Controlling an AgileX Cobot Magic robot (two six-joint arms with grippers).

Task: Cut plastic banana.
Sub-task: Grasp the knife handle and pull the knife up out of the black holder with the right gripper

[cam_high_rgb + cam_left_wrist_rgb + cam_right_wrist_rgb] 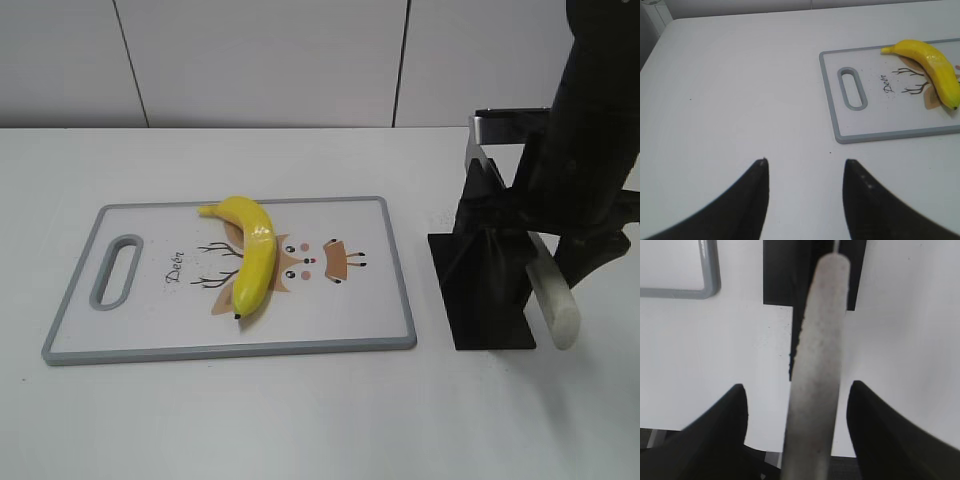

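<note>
A yellow banana (pixel 251 258) lies on a cutting board (pixel 385 300) on the white table (pixel 300 420). The left tool (pixel 805 165) hovers spread and empty. The right tool (pixel 796 395), fingers apart, straddles a knife handle (pixel 817 365) in a black stand (pixel 480 290).

Table: we see a white top (pixel 300 420).
Nine o'clock: cutting board (pixel 390 290).
Three o'clock: black knife stand (pixel 480 290).

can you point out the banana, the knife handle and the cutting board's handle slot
plastic banana (pixel 253 258): exterior view, middle of its yellow body.
knife handle (pixel 819 360): right wrist view, middle of the pale grey shaft between the open fingers.
cutting board handle slot (pixel 852 88): left wrist view, centre of the oval opening.
</note>
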